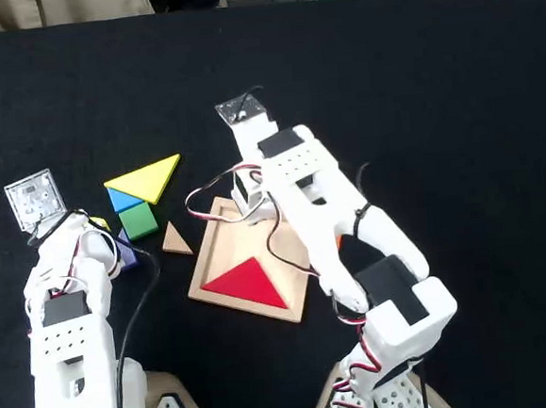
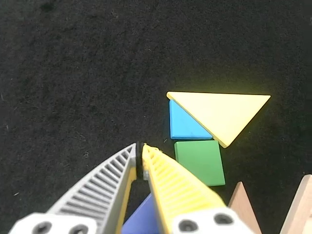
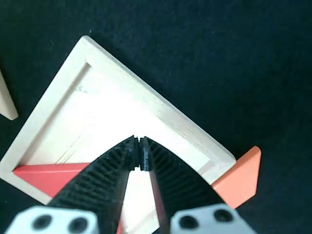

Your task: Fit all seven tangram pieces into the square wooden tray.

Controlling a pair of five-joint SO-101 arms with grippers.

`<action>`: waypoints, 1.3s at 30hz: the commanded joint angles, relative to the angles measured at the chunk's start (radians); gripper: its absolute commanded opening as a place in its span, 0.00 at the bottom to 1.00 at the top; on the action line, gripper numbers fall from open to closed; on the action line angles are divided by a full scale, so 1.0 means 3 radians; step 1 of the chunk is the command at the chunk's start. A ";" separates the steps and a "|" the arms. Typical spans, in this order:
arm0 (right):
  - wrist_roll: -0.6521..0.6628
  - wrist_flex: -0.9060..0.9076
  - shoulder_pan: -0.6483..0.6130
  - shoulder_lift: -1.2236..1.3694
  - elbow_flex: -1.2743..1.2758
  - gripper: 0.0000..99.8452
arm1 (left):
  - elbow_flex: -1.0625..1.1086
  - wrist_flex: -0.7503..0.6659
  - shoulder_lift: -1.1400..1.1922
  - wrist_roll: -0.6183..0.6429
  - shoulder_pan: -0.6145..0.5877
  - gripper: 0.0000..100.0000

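Note:
The square wooden tray (image 1: 204, 252) lies mid-table with a red triangle (image 1: 246, 284) in its near corner. My right gripper (image 3: 139, 147) hangs shut over the tray's bare floor (image 3: 112, 117), with nothing between its fingers. An orange piece (image 3: 241, 178) lies just outside the tray's rim. Left of the tray sit a yellow triangle (image 1: 146, 179), a blue piece (image 1: 121, 199), a green square (image 1: 138, 220) and a small tan triangle (image 1: 175, 240). My left gripper (image 2: 141, 148) is shut and empty beside the green square (image 2: 200, 161), above a purple piece (image 2: 141, 222).
Black cloth covers the table, with wide free room at the far side and right. The right arm (image 1: 320, 200) stretches across the tray's right half. The arm bases stand at the near edge.

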 commanded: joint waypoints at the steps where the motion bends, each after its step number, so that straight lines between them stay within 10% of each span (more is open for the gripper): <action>1: -0.0026 -0.0061 -0.0026 -0.0018 -0.0003 0.01 | -0.0023 -0.0056 -0.0020 -0.0005 0.0033 0.03; 39: -0.0026 -0.0445 0.0056 -0.0013 0.0289 0.01 | -0.0028 -0.0061 -0.0036 -0.0005 0.0038 0.03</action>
